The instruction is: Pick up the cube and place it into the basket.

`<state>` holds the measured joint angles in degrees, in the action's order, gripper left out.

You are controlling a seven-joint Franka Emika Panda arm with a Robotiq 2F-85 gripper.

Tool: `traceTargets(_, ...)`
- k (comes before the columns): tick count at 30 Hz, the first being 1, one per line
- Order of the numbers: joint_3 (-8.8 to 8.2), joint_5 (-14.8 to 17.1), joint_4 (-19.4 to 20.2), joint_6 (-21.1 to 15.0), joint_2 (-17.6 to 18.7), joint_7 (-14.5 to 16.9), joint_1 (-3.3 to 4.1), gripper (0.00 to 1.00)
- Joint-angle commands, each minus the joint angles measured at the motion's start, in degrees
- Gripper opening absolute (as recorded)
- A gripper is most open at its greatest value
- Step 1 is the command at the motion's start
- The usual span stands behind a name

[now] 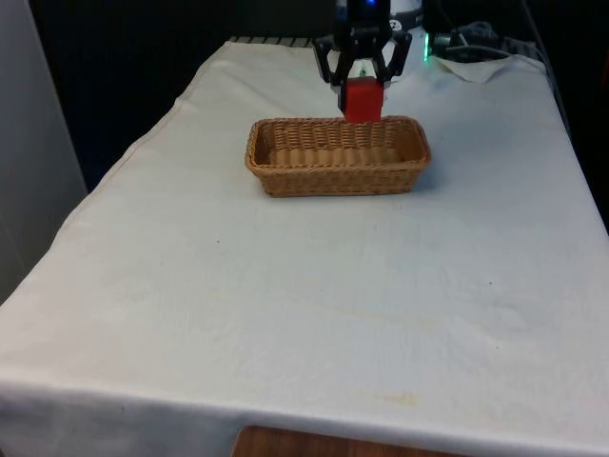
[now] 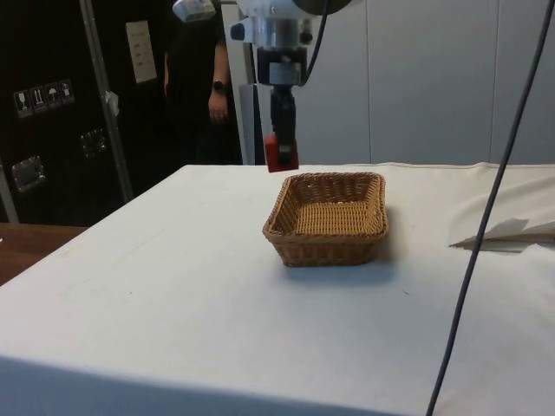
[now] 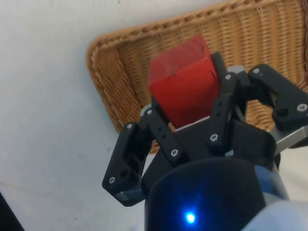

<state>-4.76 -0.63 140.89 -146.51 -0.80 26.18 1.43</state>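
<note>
Front view: black gripper (image 1: 362, 84) up at the far end of the white-clothed table (image 1: 314, 286), fingers clamped on a red cube (image 1: 363, 101). Cube held off the cloth, seen just above the far rim of the wicker basket (image 1: 337, 155). Basket long and shallow, nothing inside it, lying crosswise on the far half of the table. Crumpled white cloth and some cables (image 1: 485, 48) at the far corner on the front view's right.

Side view: gripper (image 2: 283, 147) pointing straight down with the cube (image 2: 283, 155) pinched at its tip, clearly in the air. Cube hanging near one end of the basket (image 2: 328, 219), higher than the rim; hard to tell whether over the end wall or just outside it. A person in dark clothes (image 2: 204, 82) standing behind the table's far side, one hand (image 2: 217, 106) showing. A thin cable (image 2: 486, 217) crossing the picture in the foreground.

Wrist view: cube (image 3: 185, 79) gripped between the two fingers (image 3: 161, 134), one on each side, pressed against opposite faces. Behind the cube, a rounded corner of the basket (image 3: 115, 72) and part of its woven floor, with bare cloth (image 3: 43, 96) beside it.
</note>
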Motion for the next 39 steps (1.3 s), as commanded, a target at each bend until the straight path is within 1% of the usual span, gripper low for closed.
traceTargets(1,0.0,0.0,0.0,0.0,0.0,0.0,0.0,0.0)
traceTargets(2,-0.34,0.0,1.4,-1.0,-1.1,0.6,-0.17,0.0)
traceTargets(4,-1.03,-0.1,2.9,-1.3,-2.3,1.3,-0.23,0.0)
traceTargets(8,-1.95,-0.1,4.9,-2.1,-3.6,2.1,-0.23,0.0)
traceTargets(9,-2.12,-0.1,5.3,-2.3,-3.8,2.3,-0.17,0.0)
traceTargets(10,-2.06,0.0,4.7,-1.4,-3.5,2.1,-0.06,0.0)
traceTargets(11,-2.52,-0.1,6.2,-3.0,-4.2,2.7,-0.23,0.0)
traceTargets(17,-3.72,0.0,8.4,-5.0,-4.5,3.8,-0.23,0.0)
traceTargets(19,-4.24,0.1,8.9,-5.7,-4.4,4.4,-0.23,0.0)
traceTargets(20,-4.13,0.0,8.6,-4.9,-4.3,4.0,-0.11,0.0)
traceTargets(21,-4.7,0.1,9.4,-6.4,-4.2,5.0,-0.29,0.0)
traceTargets(26,-6.36,0.6,10.4,-8.4,-3.2,7.0,-0.17,0.0)
traceTargets(27,-6.82,0.8,10.6,-9.3,-2.5,7.5,-0.11,0.0)
traceTargets(28,-6.93,1.0,10.7,-9.9,-2.1,7.8,-0.06,0.0)
traceTargets(29,-6.99,0.1,10.5,-9.2,-2.1,7.0,-0.17,0.0)
traceTargets(30,-7.1,1.3,10.8,-10.4,-1.7,8.1,-0.06,0.0)
traceTargets(32,-7.28,1.7,10.8,-11.5,-1.0,8.5,0.0,0.0)
traceTargets(33,-7.16,2.2,11.0,-12.5,-0.5,8.8,0.11,0.0)
traceTargets(34,-7.16,2.2,11.0,-12.5,-0.5,8.8,0.11,0.0)
traceTargets(38,-6.82,3.1,10.9,-14.4,0.9,9.1,0.17,0.0)
traceTargets(39,-7.16,1.3,10.7,-13.6,1.0,8.0,-0.17,0.0)
